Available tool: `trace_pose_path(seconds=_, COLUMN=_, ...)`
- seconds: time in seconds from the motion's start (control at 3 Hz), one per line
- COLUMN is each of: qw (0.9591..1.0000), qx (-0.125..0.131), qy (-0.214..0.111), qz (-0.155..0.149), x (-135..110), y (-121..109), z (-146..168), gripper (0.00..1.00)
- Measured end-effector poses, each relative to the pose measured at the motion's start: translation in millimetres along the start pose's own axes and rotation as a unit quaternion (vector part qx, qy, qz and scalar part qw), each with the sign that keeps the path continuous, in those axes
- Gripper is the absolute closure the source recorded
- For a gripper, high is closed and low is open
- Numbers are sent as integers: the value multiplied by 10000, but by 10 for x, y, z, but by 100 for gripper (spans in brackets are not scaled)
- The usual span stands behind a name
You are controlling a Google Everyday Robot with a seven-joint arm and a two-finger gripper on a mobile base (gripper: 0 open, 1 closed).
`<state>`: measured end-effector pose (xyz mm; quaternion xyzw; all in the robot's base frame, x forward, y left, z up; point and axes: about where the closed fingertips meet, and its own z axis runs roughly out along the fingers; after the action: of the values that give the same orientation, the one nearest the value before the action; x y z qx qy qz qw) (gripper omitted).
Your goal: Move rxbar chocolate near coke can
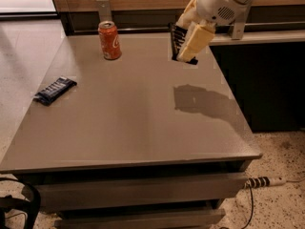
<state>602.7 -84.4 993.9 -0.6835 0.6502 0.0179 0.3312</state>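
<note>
My gripper (pixel 187 46) hangs above the far right part of the table, shut on the rxbar chocolate (pixel 178 41), a flat black bar with white text held upright between the cream fingers (pixel 197 42). The bar is lifted off the tabletop and casts a shadow below. The coke can (pixel 109 40), orange-red with white script and a silver top, stands upright at the far left-centre of the table, well to the left of the gripper.
A dark blue crinkled wrapper (pixel 55 90) lies near the left edge of the grey table (pixel 133 123). A wooden wall and dark ledge run behind. A power strip (pixel 264 181) and cable lie on the speckled floor at right.
</note>
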Motion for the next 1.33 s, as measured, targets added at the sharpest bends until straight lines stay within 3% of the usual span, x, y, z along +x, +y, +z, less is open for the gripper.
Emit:
trace_pose_path(seconds=0.33, qw=10000, qx=-2, qy=-11, qz=11, x=-2, y=-17, z=12, gripper=100)
trace_pose_path(seconds=0.67, qw=9995, qx=-29, qy=-204, qz=230, x=-32, y=-331, z=227, gripper=100)
trace_pose_path(seconds=1.0, qw=9977, qx=68, qy=-258, qz=629, x=-44, y=-618, z=607, gripper=100)
trace_pose_path(seconds=1.33, qw=9919, qx=371, qy=-451, qz=1129, x=-76, y=-847, z=962, gripper=100)
